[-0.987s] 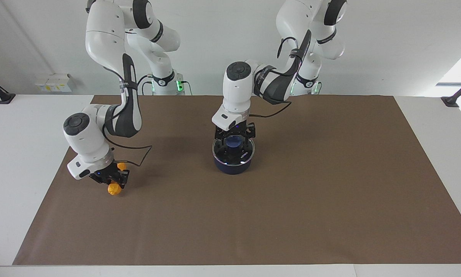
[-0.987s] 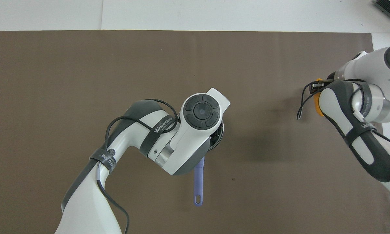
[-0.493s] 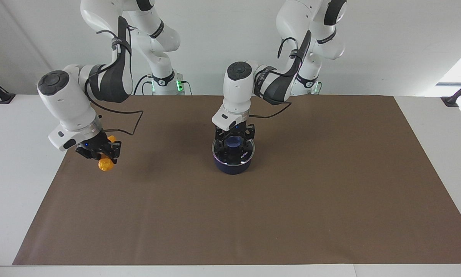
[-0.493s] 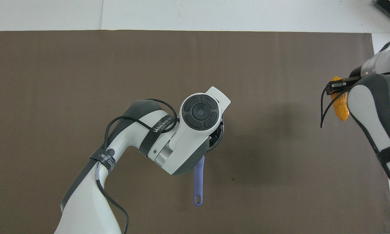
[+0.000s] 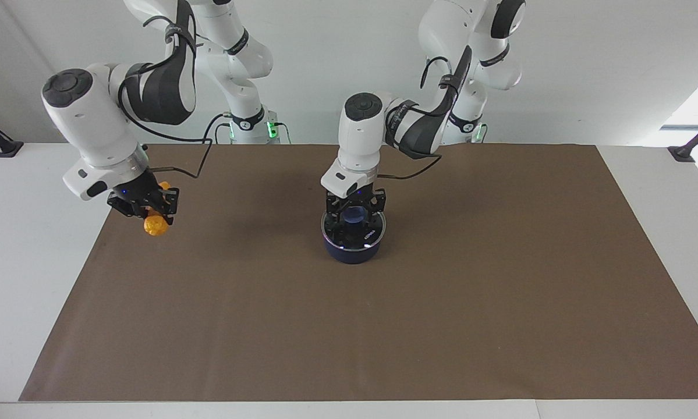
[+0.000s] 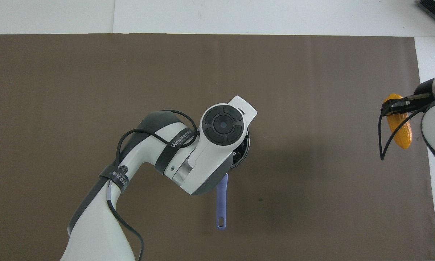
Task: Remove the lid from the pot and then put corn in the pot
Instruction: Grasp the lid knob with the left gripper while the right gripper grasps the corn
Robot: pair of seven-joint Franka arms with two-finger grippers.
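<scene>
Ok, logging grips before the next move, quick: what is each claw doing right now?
Left claw: down on the lid's knob atop the pot; grip cannot be told.
Right claw: shut on the corn, in the air.

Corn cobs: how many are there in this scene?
1. The only corn I can see is gripped by the right end effector, up in the air over the mat's edge at the right arm's end. None shows elsewhere.

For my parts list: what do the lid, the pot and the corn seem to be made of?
The lid: apparently clear glass, see-through, with a pale rim and matte blue knob. The pot: dark navy, faint sheen, perhaps coated metal; its handle looks like lilac-blue plastic. The corn: orange-yellow, bumpy, probably moulded plastic.
</scene>
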